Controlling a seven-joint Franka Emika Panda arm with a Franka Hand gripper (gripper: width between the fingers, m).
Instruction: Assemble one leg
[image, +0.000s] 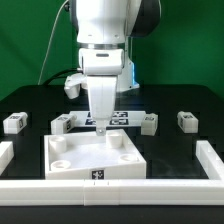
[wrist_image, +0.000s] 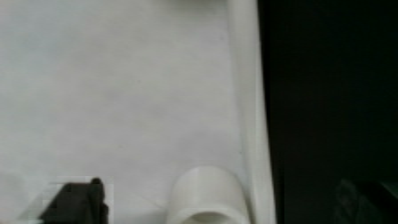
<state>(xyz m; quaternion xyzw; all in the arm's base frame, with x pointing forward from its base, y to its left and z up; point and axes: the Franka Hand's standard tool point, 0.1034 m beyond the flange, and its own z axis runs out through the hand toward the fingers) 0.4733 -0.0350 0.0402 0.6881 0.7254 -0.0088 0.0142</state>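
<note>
The end effector (image: 100, 127) stands open, low over the far rim of the tray (image: 95, 158). Nearest leg (image: 62, 122) resting on the desk (image: 28, 138), toward the exterior view's left. Probably light, rigid, slick plastic; best pinched across flat opposite sides.

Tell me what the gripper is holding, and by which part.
Nothing, it seems: the gripper hangs over the tray, and all four legs lie on the table apart from it.
</note>
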